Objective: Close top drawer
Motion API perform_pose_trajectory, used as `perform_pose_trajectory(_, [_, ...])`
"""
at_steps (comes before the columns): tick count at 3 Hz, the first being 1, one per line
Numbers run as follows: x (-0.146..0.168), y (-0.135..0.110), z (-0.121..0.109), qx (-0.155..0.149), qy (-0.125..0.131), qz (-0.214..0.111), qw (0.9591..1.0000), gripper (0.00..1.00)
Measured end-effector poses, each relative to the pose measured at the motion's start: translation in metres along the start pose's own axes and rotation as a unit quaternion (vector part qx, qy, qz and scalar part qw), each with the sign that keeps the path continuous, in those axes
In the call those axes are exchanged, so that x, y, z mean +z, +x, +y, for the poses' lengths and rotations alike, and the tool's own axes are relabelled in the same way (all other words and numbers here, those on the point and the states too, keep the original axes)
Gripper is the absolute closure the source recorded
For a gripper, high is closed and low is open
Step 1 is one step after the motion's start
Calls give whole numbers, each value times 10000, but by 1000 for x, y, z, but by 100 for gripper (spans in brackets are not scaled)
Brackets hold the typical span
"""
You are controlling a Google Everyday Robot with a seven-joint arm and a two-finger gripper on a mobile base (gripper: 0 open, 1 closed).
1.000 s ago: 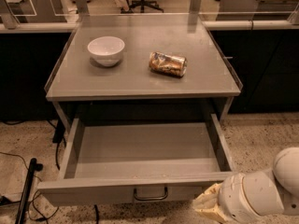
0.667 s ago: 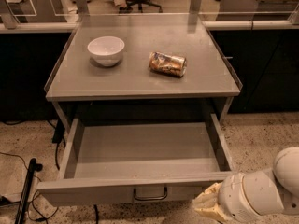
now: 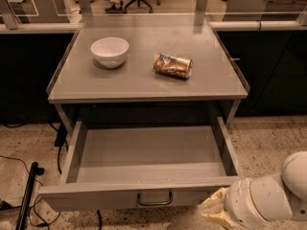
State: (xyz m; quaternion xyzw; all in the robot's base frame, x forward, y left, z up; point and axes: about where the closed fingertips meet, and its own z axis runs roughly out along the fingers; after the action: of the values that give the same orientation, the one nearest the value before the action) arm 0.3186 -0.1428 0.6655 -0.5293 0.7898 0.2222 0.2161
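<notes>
Change: honestly, nothing I can spot. Compared with a second ago, the drawer, the arm and the stuff on the table all sit exactly where they were.
Top drawer: the top drawer (image 3: 96, 198) hangs all the way out toward the near side, under the table (image 3: 144, 83). Its front panel faces me, with the wire handle (image 3: 154, 199) at its centre.
Gripper: the gripper (image 3: 215, 213) is low at the near right, just beside the right end of the drawer front and a bit nearer than the panel. Touching or not, I can't make out. I can't tell if it's open or closed either; all I get is a tan lump at the end of the white arm (image 3: 268, 200).
On top: a white bowl (image 3: 110, 51) on the left, and a can (image 3: 172, 65) lying on its side to the right of it, apart from it. Neither matters for the push.
What it means: zero progress on closing so far. My guess is it's lining up or paused.
Next move, I reckon: get onto the front panel, more toward the handle, and push straight to the far side. Shoving from the right corner could skew the drawer on its rails.
</notes>
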Motion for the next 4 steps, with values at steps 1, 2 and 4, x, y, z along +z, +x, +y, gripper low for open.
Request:
perform_pose_trajectory(1, [4, -12, -9, -178, 12, -38, 9998, 12])
perform_pose_trajectory(2, [13, -27, -27, -330, 9, -79, 9994, 0])
perform_pose_trajectory(4, [25, -60, -61, -566, -17, -219, 9982, 41])
